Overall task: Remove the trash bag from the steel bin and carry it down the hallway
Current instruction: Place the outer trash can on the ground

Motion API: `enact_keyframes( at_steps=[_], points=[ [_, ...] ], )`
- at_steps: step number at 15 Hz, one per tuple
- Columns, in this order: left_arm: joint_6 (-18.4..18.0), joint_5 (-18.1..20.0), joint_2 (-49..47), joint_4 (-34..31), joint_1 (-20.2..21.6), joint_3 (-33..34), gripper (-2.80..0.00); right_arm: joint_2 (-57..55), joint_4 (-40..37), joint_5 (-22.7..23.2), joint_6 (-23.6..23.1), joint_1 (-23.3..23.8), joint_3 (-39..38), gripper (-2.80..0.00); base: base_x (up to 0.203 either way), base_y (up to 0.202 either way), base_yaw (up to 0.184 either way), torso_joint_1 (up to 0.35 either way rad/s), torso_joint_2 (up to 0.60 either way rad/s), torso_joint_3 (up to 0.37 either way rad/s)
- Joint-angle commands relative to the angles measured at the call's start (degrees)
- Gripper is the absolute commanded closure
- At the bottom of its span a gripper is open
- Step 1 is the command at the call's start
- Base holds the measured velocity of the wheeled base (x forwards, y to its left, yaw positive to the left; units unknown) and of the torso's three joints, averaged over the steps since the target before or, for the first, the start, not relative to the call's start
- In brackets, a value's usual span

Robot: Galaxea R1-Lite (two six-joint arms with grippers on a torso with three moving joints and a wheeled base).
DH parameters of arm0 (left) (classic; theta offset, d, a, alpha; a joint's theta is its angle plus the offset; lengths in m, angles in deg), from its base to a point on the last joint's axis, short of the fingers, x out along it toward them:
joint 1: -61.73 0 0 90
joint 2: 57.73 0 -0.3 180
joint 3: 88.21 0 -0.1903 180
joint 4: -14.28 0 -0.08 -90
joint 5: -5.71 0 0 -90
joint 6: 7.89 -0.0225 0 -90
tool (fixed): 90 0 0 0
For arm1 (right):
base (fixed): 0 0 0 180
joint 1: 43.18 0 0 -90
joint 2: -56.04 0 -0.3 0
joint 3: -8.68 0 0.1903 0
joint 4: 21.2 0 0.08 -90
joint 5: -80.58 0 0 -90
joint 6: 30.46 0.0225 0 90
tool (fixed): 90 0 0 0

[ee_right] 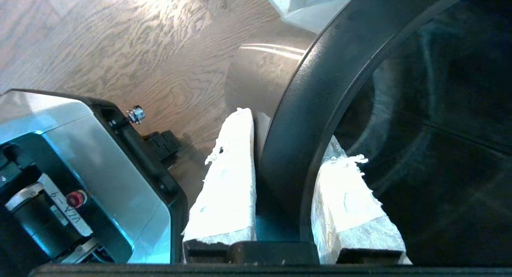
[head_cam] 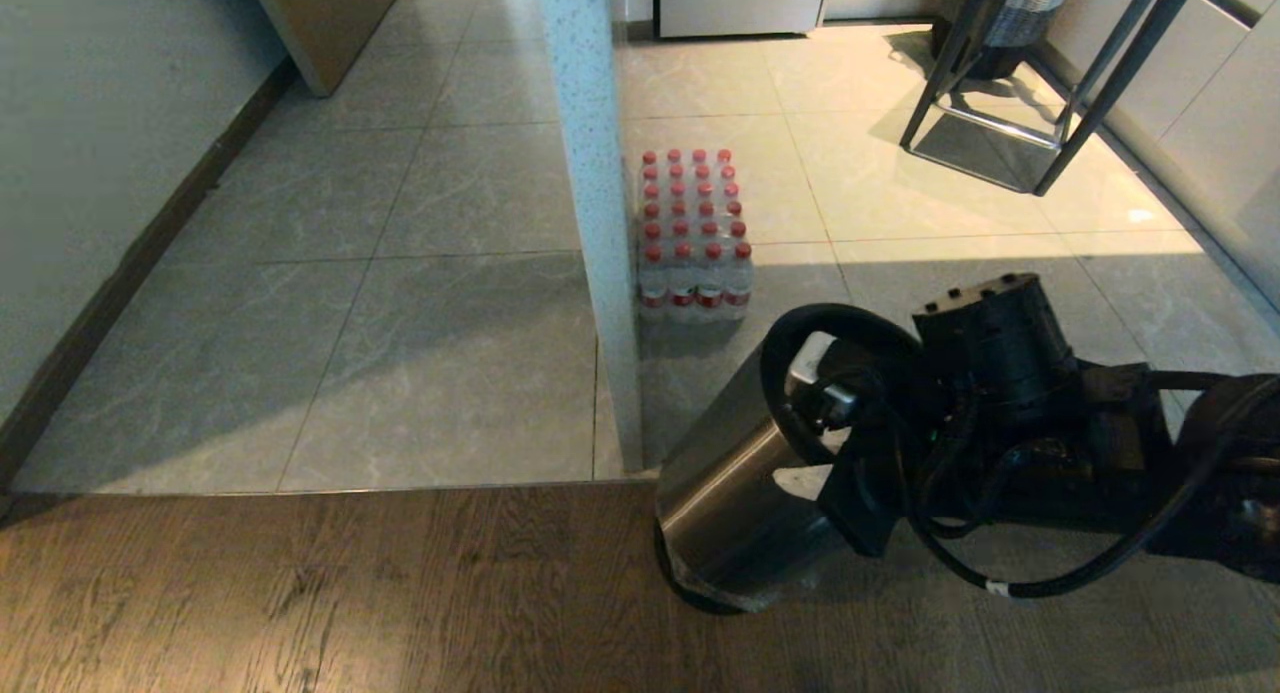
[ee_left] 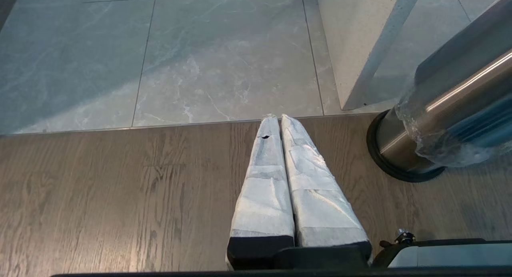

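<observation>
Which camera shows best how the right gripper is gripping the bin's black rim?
The right wrist view: right gripper has one finger outside and one inside the black rim. The head view hides the fingers behind the arm over the steel bin. The left wrist view shows only the bin's base.

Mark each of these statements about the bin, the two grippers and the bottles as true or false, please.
1. The right gripper is clamped on the black rim ring of the steel bin. True.
2. The steel bin stands upright. False: it is tilted, only part of its base on the wood floor.
3. The left gripper holds the trash bag. False: its fingers are shut on nothing, above the wood floor.
4. The bottle pack stands on the tiles beside the white pillar. True.
5. Clear plastic film clings to the bin's outer wall. True.
</observation>
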Motion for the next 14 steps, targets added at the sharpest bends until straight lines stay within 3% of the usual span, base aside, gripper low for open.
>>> enact_keyframes(
  at_steps=[1, 5, 12, 14],
  points=[
    [0.0, 0.0, 0.0, 0.0, 0.0, 0.0, 0.00, 5.1, -1.5, -0.1, -0.2, -0.1, 0.2, 0.00, 0.000, 0.000, 0.000, 0.000, 0.00, 0.000],
    [0.0, 0.0, 0.0, 0.0, 0.0, 0.0, 0.00, 9.1, -3.1, 0.0, -0.3, -0.5, 1.2, 0.00, 0.000, 0.000, 0.000, 0.000, 0.00, 0.000],
    [0.0, 0.0, 0.0, 0.0, 0.0, 0.0, 0.00, 20.9, -24.3, 0.1, 0.2, -0.5, 7.3, 0.00, 0.000, 0.000, 0.000, 0.000, 0.00, 0.000],
    [0.0, 0.0, 0.0, 0.0, 0.0, 0.0, 0.00, 23.0, -27.2, -0.3, 0.5, -0.1, 9.5, 0.00, 0.000, 0.000, 0.000, 0.000, 0.00, 0.000]
  ],
)
